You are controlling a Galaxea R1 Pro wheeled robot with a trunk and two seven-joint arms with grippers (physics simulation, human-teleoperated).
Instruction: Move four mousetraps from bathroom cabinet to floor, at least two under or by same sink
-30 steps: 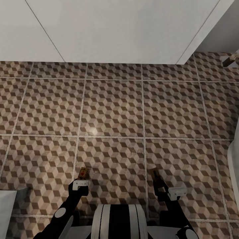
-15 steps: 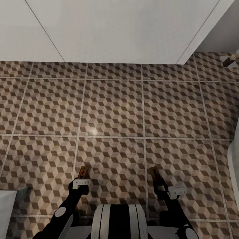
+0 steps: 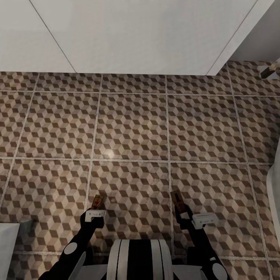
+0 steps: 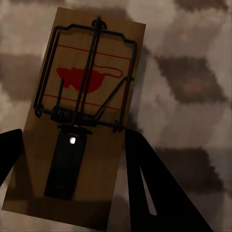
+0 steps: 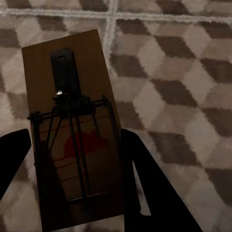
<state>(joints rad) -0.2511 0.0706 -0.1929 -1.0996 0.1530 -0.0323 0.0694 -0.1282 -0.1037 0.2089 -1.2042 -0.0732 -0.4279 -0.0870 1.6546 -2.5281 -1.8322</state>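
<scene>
Two mousetraps are in hand above the bathroom floor [image 3: 132,128] with its cube-pattern tiles. My left gripper [image 3: 95,213] is shut on a mousetrap [image 3: 97,201] that points away from me. In the left wrist view this tan board [image 4: 82,121] carries dark wire and a red print, with a dark finger [image 4: 150,188] on each long edge. My right gripper [image 3: 182,215] is shut on another mousetrap [image 3: 177,198], seen close in the right wrist view [image 5: 72,130] between its fingers [image 5: 145,183]. The cabinet is in view, and I cannot make out a sink.
A large white panelled unit [image 3: 136,35] spans the far side, with floor tiles running up to its base. There is a white fixture with a grey cylinder [image 3: 25,224] at my near left. A white curved edge [image 3: 274,186] lines the right side. A small wooden object [image 3: 270,70] sits far right.
My right gripper has moved slightly forward and left with its mousetrap. The left gripper and its mousetrap have barely moved.
</scene>
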